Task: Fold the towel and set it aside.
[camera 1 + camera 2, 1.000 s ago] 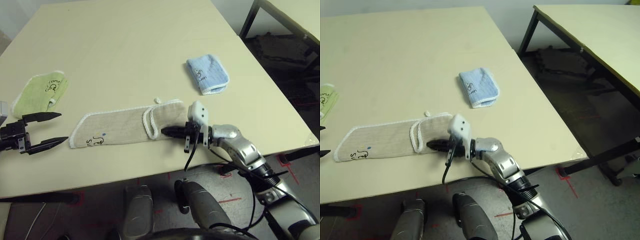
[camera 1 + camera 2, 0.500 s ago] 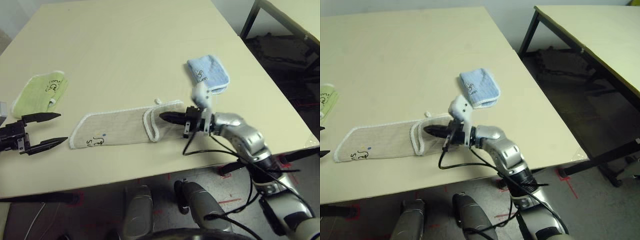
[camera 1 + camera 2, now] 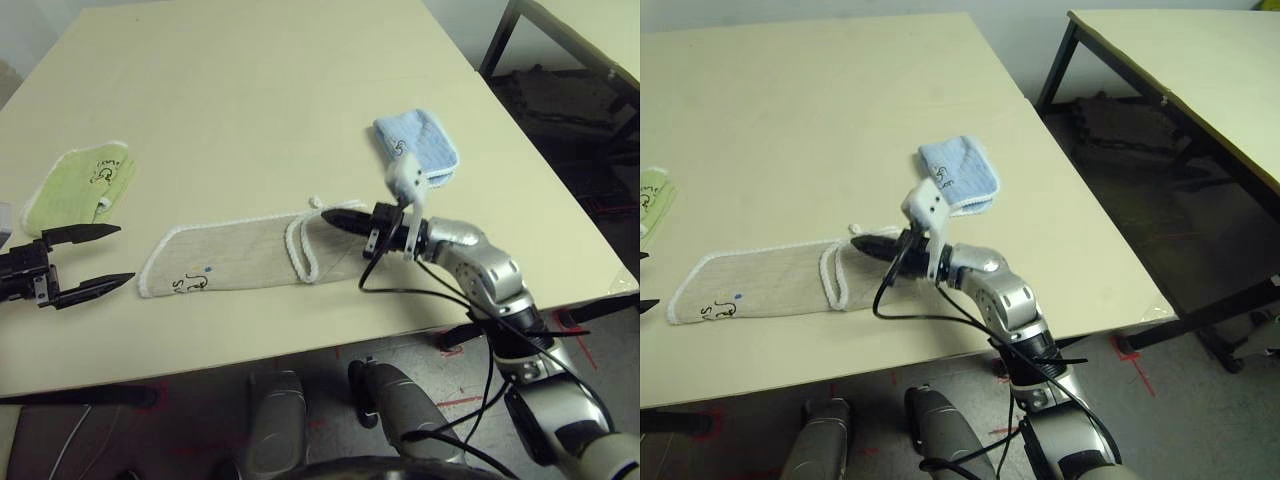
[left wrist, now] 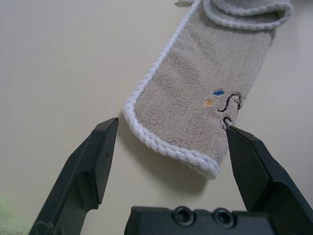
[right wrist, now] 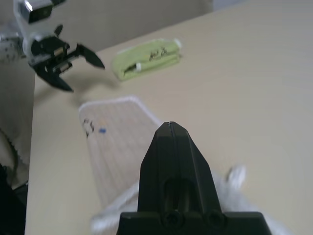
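At nine o'clock of the clenched right pincer [image 3: 328, 215], the long beige ribbed terry towel [image 3: 235, 257] runs three-to-nine toward the released left pincer [image 3: 112, 255].

The towel [image 5: 122, 161] near end is blurred beside the closed right gripper [image 5: 169, 128]; no cloth is pinched.

Towel [image 4: 195, 93] ribbed terry cloth, corded white edging; table [image 3: 250, 100] smooth matt

The towel [image 3: 240, 255] is beige, ribbed, white-edged — the green towel [image 3: 80, 185] pale lime, the blue towel [image 3: 415, 148] light blue.
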You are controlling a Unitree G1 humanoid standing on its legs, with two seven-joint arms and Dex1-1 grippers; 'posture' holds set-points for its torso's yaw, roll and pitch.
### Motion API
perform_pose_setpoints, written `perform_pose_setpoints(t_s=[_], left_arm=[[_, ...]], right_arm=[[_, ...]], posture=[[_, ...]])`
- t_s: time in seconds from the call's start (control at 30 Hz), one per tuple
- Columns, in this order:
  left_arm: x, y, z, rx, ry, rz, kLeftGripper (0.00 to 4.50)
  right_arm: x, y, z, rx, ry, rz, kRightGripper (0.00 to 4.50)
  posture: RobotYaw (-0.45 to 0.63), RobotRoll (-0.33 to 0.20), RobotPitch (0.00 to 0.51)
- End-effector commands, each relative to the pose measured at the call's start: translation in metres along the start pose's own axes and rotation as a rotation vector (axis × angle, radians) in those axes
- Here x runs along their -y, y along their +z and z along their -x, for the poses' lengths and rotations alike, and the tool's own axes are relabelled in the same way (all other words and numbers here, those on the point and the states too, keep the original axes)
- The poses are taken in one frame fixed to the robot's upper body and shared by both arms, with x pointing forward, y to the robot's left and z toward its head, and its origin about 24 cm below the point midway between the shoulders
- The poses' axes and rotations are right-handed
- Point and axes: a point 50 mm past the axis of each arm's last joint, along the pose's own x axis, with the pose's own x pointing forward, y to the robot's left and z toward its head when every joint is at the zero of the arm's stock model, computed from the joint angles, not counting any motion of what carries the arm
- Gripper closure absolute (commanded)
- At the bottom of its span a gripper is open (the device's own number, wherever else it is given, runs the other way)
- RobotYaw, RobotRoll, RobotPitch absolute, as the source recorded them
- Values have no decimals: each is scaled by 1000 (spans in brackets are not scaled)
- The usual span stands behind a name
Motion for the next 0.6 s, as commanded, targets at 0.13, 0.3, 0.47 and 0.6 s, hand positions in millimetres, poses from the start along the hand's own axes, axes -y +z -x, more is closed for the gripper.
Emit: perform_pose_setpoints(t_s=[0.13, 0.3, 0.47, 0.6], left_arm=[[0, -1, -2, -2, -8, -2, 0], [-1, 1, -1, -1, -3, -5, 0], [1, -1, -1, -3, -5, 1, 0], [2, -2, -1, -2, -11, 4, 0]], right_arm=[[12, -42, -4, -154, -64, -31, 4491], [12, -70, 1, -288, -64, -57, 4491], [17, -73, 5, -277, -114, -56, 4491], [29, -44, 1, -144, -163, -31, 4491]], posture=[[-35, 0, 200], [-32, 0, 203], [-35, 0, 206], [-38, 0, 205]])
